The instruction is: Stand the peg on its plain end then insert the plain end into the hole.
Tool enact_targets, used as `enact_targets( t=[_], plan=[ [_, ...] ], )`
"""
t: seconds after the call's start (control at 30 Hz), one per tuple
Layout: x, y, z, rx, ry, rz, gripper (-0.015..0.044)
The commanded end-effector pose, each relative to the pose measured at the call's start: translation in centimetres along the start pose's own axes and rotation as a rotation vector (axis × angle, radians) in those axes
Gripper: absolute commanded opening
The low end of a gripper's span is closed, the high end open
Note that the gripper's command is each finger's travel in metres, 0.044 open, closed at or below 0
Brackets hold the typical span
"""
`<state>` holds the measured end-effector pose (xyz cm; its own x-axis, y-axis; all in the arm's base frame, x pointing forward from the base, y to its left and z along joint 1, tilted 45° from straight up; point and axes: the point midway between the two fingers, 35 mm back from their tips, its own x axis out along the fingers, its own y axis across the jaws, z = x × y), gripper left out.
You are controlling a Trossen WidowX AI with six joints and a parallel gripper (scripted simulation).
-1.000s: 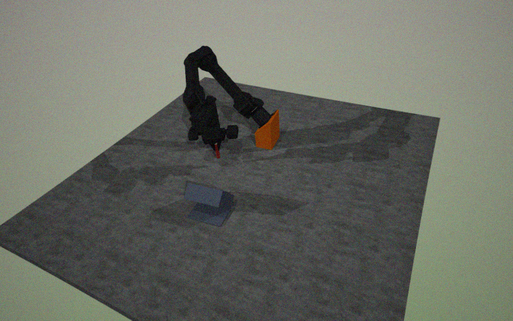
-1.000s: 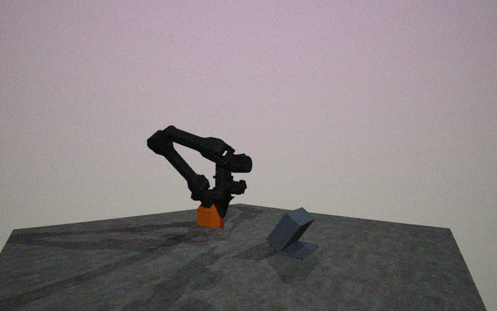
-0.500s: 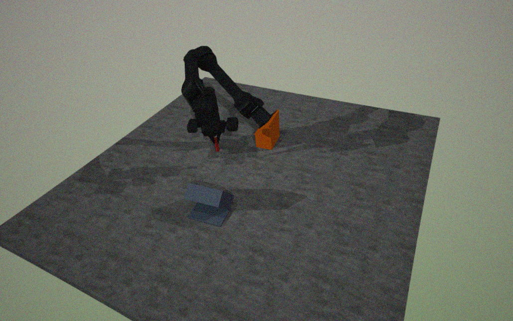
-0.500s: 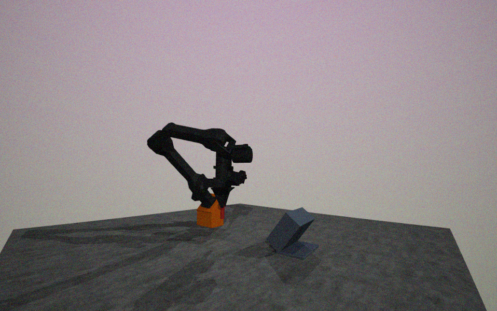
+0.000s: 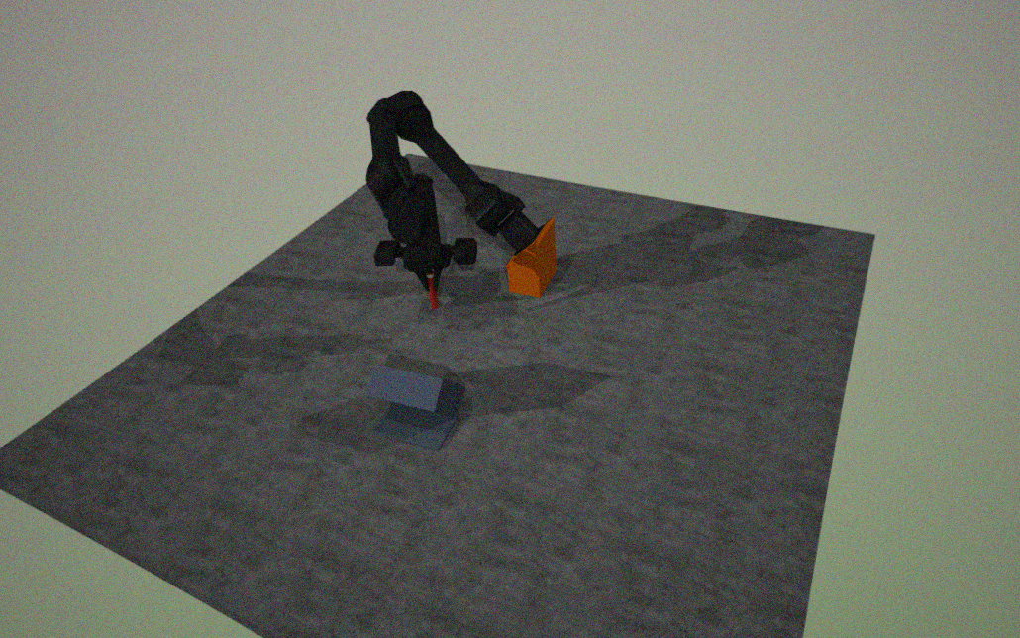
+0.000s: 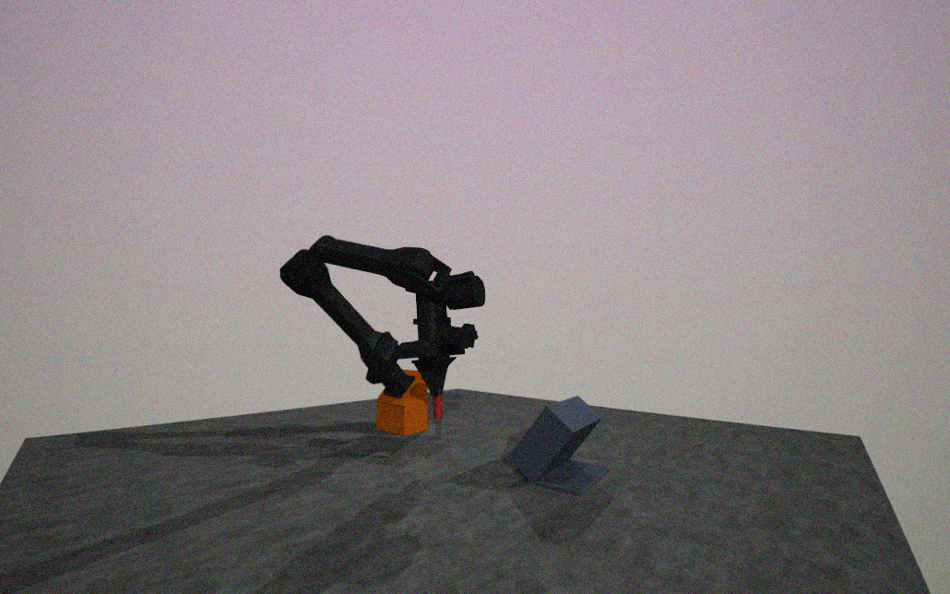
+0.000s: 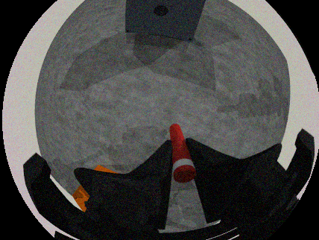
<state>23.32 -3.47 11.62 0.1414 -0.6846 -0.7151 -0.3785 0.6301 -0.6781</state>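
Observation:
The red peg [image 5: 434, 296] [image 6: 437, 408] [image 7: 178, 139] is nearly upright, its plain end down and clear of the table. Its white-banded end is uppermost, between the fingers in the wrist view. My gripper [image 5: 431, 284] [image 6: 436, 394] [image 7: 178, 143] points down and is shut on the peg. The blue-grey sloped panel [image 5: 406, 387] [image 6: 550, 439] [image 7: 141, 22] stands on the table apart from the peg, in front of the arm. Its hole [image 7: 161, 10] shows as a dark round opening at the top of the wrist view. The hole is hidden in the top and exterior views.
The orange block [image 5: 532, 270] [image 6: 402, 416] [image 7: 80, 194] at the arm's base stands close beside the gripper. The panel's flat foot [image 5: 413, 434] [image 6: 571, 478] rests on the grey table [image 5: 639, 451] [image 6: 700, 517] [image 7: 112, 112]. Dark shadows cross the table around the panel and arm.

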Motion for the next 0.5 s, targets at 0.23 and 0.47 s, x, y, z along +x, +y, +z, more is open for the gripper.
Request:
enact_targets(
  t=[0.23, 0.47],
  plan=[
    [0.4, 0.8, 1.0, -0.030, -0.066, -0.012, 0.0000],
    [0.6, 1.2, 1.6, -0.041, -0.107, -0.022, 0.0000]
  ],
)
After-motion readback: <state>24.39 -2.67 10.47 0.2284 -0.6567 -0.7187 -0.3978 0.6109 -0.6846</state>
